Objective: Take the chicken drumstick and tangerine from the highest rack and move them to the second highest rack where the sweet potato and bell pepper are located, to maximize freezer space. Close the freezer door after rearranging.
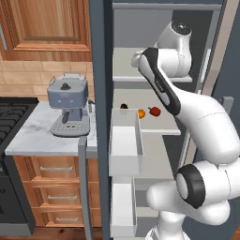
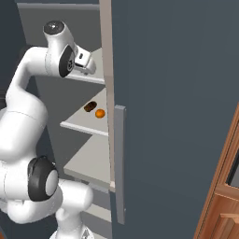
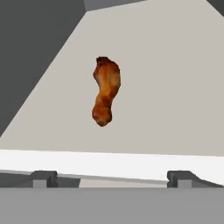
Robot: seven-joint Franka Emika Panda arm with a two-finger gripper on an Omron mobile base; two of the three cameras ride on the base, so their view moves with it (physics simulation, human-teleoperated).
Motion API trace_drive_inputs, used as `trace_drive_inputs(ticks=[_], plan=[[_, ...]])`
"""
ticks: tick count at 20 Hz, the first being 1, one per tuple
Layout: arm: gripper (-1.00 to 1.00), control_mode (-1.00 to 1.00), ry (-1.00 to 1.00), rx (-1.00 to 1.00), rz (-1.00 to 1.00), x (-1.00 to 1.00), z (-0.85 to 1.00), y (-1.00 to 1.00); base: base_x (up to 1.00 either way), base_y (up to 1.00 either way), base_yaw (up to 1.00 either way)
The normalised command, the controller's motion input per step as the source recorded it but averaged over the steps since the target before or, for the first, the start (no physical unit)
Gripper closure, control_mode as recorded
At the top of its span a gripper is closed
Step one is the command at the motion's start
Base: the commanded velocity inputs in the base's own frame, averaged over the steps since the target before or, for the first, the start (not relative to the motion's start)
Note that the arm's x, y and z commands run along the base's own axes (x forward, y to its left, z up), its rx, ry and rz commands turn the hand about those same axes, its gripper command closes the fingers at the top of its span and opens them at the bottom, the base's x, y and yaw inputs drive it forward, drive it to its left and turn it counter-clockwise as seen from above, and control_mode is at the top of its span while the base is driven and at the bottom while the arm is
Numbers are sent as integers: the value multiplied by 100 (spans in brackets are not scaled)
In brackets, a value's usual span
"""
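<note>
No readable text or labels.

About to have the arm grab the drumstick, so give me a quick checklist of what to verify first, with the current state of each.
1. Jaws wide: gripper open, fingertips far apart. Ok.
2. Target in sight: browned, elongated chicken drumstick lies alone on the pale top rack. Ok.
3. Contact: fingertips short of the drumstick, nothing held. Ok.
4. Tangerine moved: small round orange tangerine sits on the second rack. Ok.
5. Room there: red bell pepper and dark brown sweet potato leave bare shelf. Ok.
6. Drumstick centred between fingertips: roughly, side to side.
</note>
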Motion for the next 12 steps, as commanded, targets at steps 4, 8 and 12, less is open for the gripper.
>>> trace_drive_inputs(ticks=[4, 8, 12], plan=[[-100, -100, 0, -5, 6, 52, 0, 0, 0, 0, 0], [-100, -100, 3, -5, 1, 44, -8, 0, 0, 0, 0], [-100, -100, 16, -6, 0, 46, -13, 3, 0, 0, 0]])
